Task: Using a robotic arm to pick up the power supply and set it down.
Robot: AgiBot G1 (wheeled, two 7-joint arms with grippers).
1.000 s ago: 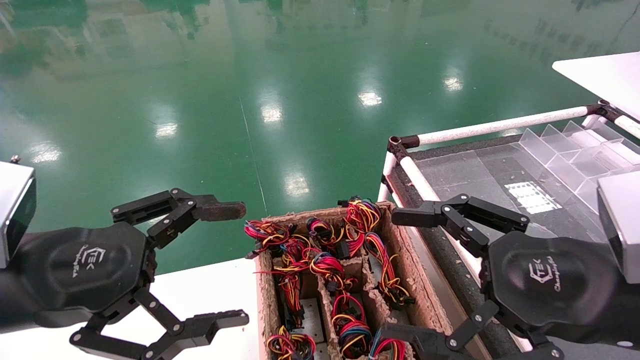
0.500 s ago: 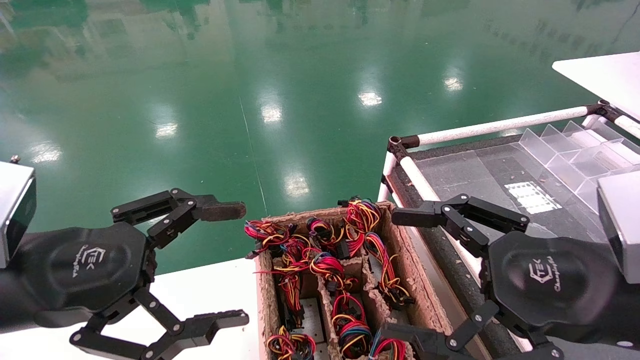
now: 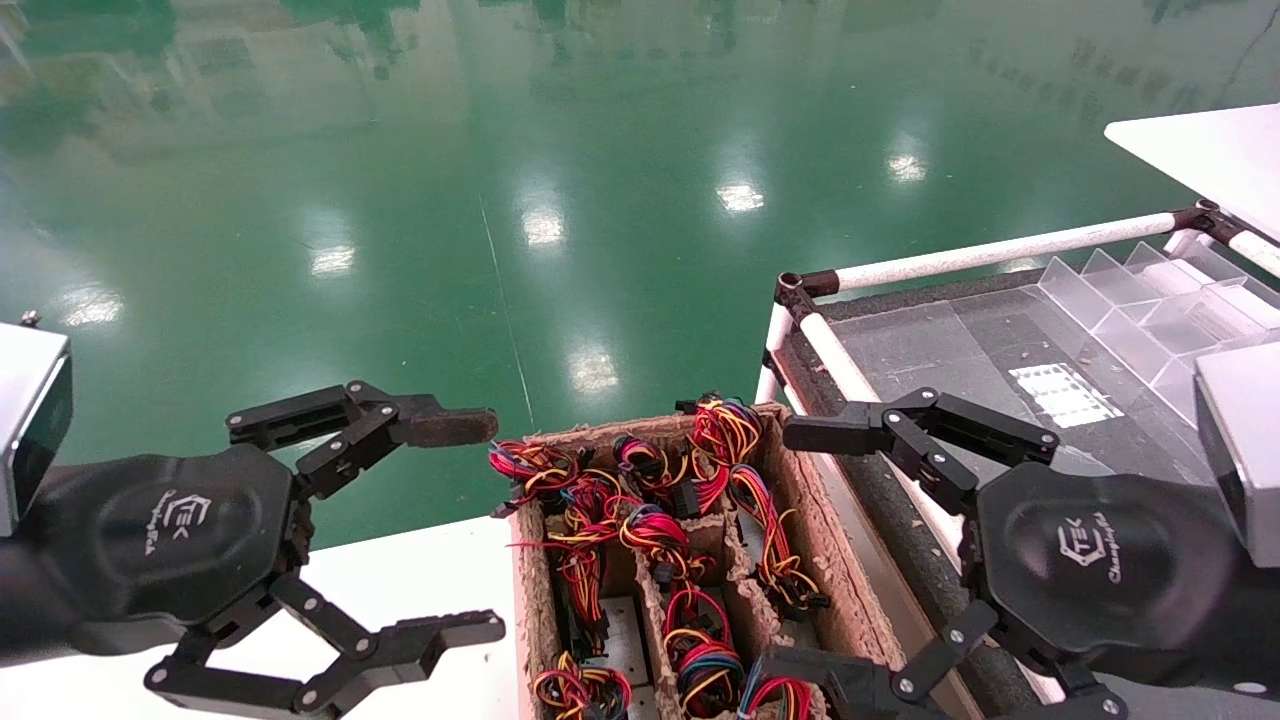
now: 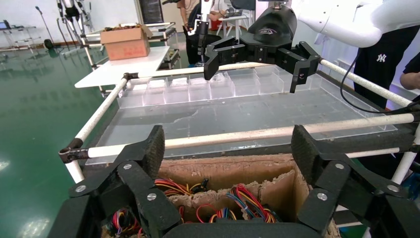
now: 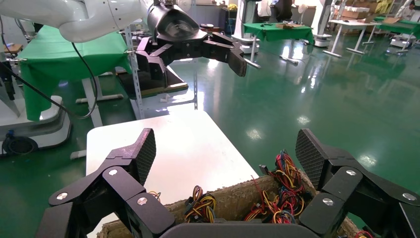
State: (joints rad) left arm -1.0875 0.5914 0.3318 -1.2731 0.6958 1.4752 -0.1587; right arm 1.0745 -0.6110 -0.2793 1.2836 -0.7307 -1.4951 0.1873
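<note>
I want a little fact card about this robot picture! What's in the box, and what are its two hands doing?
Box: brown cardboard box with dividers, between the two grippers
Inside the box: power supplies with wire bundles in red, yellow, black and blue
Left gripper: open, holding nothing, over the white table beside the box
Right gripper: open, holding nothing, at the box's other side
Clear tray: see-through compartments on the rack to the right
Floor: shiny green

Glossy green floor (image 3: 560,200) reflects ceiling lights; white table (image 3: 1210,150) stands right.
</note>
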